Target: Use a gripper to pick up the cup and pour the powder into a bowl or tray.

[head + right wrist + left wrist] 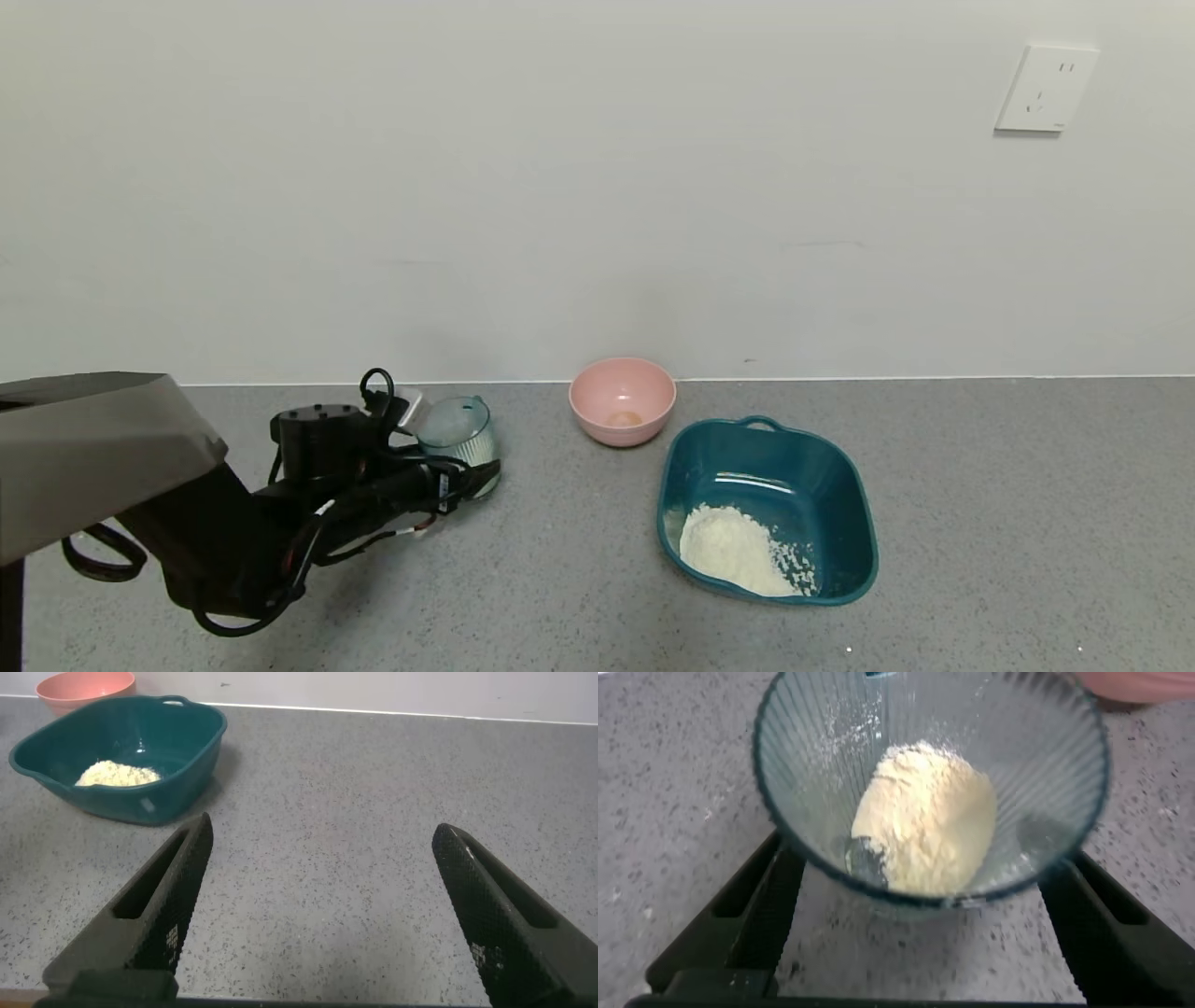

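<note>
Release step: left claw (471, 476) straddles cup (459, 439), seemingly unclosed; powder (924, 821) inside; next: back away, leaving cup on desk.

**Even light, soft close-ups**

You get bright, even room light; shadows on the desk (579, 560) are faint. Glare streaks the teal basin (845, 495). In the left wrist view the cup (929, 784) looks soft, slightly blurred.
</note>
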Action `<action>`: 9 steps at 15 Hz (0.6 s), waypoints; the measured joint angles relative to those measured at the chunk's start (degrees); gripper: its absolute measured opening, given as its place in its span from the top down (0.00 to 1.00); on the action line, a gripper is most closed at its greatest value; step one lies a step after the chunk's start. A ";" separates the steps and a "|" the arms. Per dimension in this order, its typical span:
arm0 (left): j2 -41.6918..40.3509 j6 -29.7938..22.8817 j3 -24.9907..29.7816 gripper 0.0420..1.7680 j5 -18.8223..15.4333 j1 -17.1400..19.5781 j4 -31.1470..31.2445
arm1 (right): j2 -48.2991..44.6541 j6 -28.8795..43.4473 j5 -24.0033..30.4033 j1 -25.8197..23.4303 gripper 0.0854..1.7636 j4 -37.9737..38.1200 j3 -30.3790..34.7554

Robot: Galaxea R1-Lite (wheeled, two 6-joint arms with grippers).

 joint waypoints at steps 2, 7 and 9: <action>-5.73 0.91 0.35 0.06 0.16 0.57 7.22 | 0.00 0.00 0.00 0.00 0.03 0.00 0.00; -24.61 1.57 -0.15 0.05 0.94 0.41 25.53 | 0.00 0.00 -0.02 0.00 0.03 0.00 0.00; -34.01 1.77 -2.62 0.04 1.57 0.13 39.12 | 0.00 0.00 0.00 0.00 0.03 0.00 0.00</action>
